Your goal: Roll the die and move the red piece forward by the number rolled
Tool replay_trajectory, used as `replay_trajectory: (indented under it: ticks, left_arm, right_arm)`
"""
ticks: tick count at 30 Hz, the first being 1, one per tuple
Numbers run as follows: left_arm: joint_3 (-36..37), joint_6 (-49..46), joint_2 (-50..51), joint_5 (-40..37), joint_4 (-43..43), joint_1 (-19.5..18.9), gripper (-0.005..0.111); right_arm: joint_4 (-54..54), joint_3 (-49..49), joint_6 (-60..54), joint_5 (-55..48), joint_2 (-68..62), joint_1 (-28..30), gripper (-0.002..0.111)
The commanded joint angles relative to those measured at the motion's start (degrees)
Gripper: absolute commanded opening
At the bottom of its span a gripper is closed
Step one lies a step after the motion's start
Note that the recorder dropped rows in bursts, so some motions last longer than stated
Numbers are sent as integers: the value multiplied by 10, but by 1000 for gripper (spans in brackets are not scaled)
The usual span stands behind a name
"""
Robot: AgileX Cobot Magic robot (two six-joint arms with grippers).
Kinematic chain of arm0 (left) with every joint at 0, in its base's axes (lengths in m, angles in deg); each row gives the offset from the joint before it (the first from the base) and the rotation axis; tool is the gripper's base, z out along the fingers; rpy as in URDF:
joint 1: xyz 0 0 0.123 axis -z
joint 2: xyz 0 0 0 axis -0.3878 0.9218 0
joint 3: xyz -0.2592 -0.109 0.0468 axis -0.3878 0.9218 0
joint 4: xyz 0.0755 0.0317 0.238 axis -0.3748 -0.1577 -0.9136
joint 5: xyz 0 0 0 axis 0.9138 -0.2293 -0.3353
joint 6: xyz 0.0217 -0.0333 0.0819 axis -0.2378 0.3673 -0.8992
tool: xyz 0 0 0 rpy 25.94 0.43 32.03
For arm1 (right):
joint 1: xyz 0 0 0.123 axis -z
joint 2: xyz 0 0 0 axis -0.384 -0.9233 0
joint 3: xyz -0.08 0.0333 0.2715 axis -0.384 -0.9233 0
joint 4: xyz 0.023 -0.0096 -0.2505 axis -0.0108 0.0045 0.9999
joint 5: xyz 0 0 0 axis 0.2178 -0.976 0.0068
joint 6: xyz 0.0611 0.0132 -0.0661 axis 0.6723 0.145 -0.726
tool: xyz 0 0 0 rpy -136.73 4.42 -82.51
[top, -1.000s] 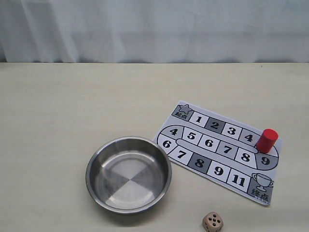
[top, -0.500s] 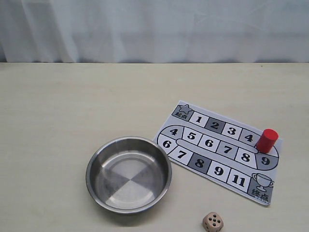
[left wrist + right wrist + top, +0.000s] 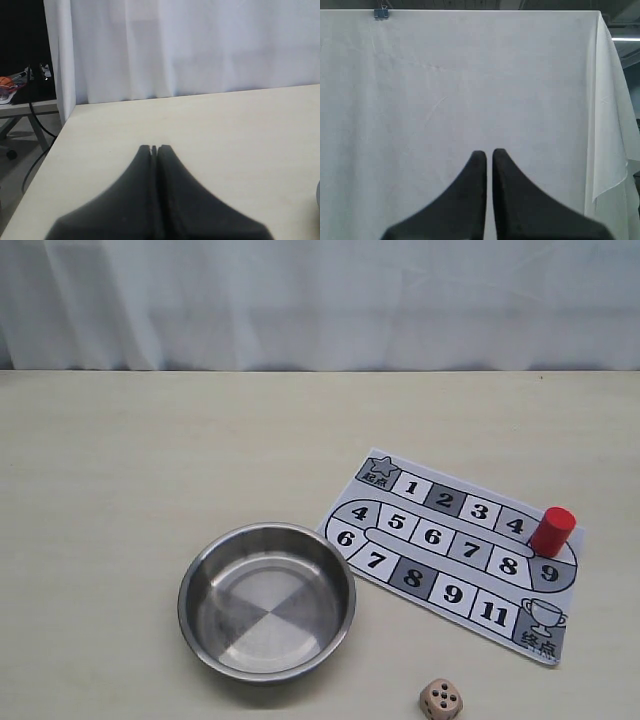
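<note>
Nothing on the table has shifted. Exterior: the die (image 3: 440,699) lies on the table (image 3: 150,460) near the bowl (image 3: 266,527), and the red piece (image 3: 552,530) stands at the board's (image 3: 432,536) right bend. The die looks light, hard and round-cornered, so pinch its flat faces. Left wrist: the left gripper (image 3: 154,148) is closed and empty. Right wrist: the right gripper (image 3: 485,152) is nearly closed and empty.

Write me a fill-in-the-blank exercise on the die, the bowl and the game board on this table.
1. The small light wooden die lies on the ___, not in the round steel bowl.
2. The upright cylinder piece standing on the numbered paper board is coloured ___.
3. The highest number printed on the board is ___.

Missing words: table; red; 11.
</note>
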Motion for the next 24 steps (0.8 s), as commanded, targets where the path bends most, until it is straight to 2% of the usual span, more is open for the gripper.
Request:
replay_trajectory:
  ticks: [1, 7, 13, 24]
  left_arm:
    - [1, 3, -1, 7, 2, 0, 0]
    - [1, 3, -1, 7, 2, 0, 0]
    - [1, 3, -1, 7, 2, 0, 0]
    - [1, 3, -1, 7, 2, 0, 0]
  right_arm:
    - [-1, 13, -1, -21, 0, 2, 4]
    - [3, 2, -3, -45, 0, 2, 4]
    - [15, -79, -7, 7, 0, 2, 4]
    - [16, -318, -6, 244, 0, 2, 4]
